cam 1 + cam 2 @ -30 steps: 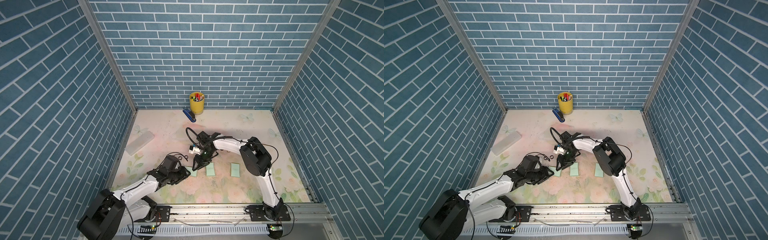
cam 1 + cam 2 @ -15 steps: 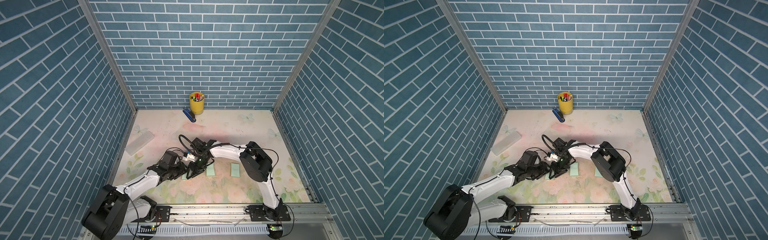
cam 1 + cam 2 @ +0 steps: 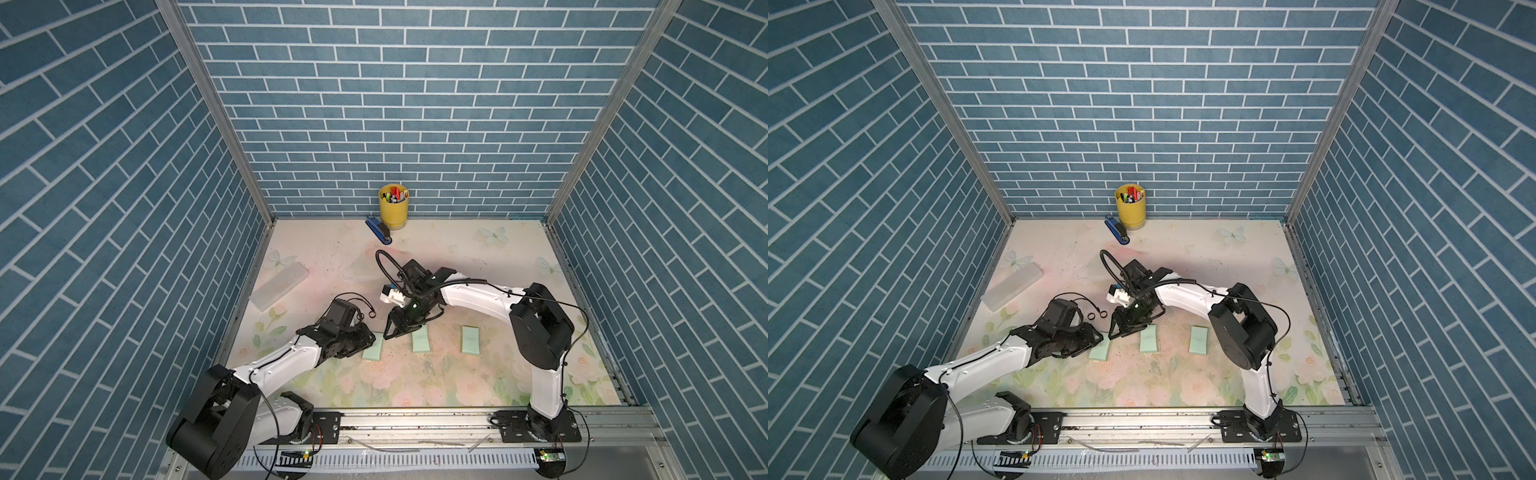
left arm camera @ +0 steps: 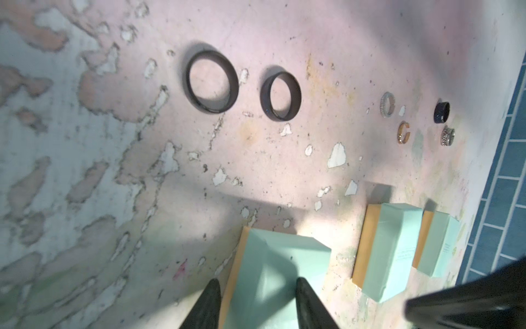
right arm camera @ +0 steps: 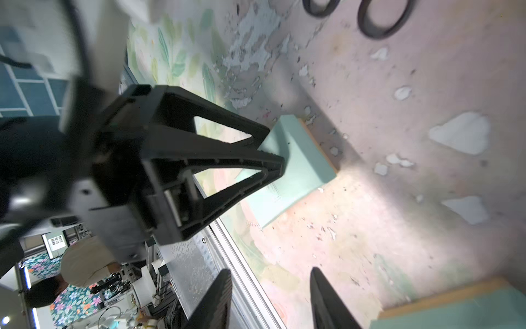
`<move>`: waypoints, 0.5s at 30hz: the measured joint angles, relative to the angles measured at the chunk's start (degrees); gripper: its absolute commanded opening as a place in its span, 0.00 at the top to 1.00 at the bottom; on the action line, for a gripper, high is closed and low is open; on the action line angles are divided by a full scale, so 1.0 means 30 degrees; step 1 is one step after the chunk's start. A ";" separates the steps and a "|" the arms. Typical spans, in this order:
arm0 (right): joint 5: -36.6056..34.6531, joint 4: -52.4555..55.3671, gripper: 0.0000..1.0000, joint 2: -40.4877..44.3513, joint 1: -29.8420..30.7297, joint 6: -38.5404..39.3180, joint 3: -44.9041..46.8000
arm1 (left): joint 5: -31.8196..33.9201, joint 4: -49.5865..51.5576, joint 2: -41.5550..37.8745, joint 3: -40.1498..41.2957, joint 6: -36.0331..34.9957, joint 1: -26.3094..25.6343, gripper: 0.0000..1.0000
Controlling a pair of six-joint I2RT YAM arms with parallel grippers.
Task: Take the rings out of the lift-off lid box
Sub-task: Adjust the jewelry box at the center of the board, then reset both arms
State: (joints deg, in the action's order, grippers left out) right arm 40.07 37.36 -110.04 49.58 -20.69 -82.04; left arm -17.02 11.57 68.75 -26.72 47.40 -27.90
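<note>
late stage of ring removal. six rings (image 4: 233,88) lie bare on the worktop (image 3: 1204,257), two black ones close by and four other rings (image 4: 441,112) farther off, all apart from the three mint-green boxes (image 3: 1148,343). left tool (image 4: 257,282): part-open, tips at one end of the nearest box (image 4: 284,256), no firm hold evident. right tool (image 5: 270,270): fingers apart, empty, over bare worktop. judged step — the removal looks all but done; next calls for a clean withdrawal that nudges neither box nor rings.

3 boxes (image 3: 420,343) abreast | 2 rings (image 4: 233,85) behind leftmost | 4 probably rightward
</note>
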 measured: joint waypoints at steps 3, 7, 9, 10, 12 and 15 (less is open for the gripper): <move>-0.0801 0.0481 0.50 0.1115 -0.0444 0.0051 0.0000 | 0.0488 0.1654 -0.0736 -0.1056 -0.0721 0.0036 0.45; -0.2514 0.1129 0.36 0.2565 -0.0991 0.0291 0.0000 | 0.1515 0.3840 -0.2295 -0.3854 -0.2244 0.0066 0.33; -0.3912 0.1494 0.30 0.3366 -0.1217 0.0605 0.0000 | 0.2353 0.4648 -0.2994 -0.5253 -0.3177 0.0066 0.22; -0.4743 0.1654 0.28 0.3774 -0.1311 0.0772 0.0000 | 0.2798 0.4998 -0.3257 -0.5799 -0.3585 0.0073 0.18; -0.6637 0.1967 0.12 0.4641 -0.1545 0.1027 0.0000 | 0.3912 0.5741 -0.3548 -0.6812 -0.4634 0.0087 0.00; -0.9624 0.1836 0.01 0.6091 -0.2317 0.1581 0.0102 | 0.6309 0.6805 -0.3191 -0.8291 -0.5901 0.0109 0.00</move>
State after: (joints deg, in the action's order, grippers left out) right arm 11.20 42.87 -91.77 42.63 -15.94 -81.73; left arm 1.91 31.99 59.18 -51.59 29.69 -27.57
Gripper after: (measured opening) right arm 0.962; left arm 0.994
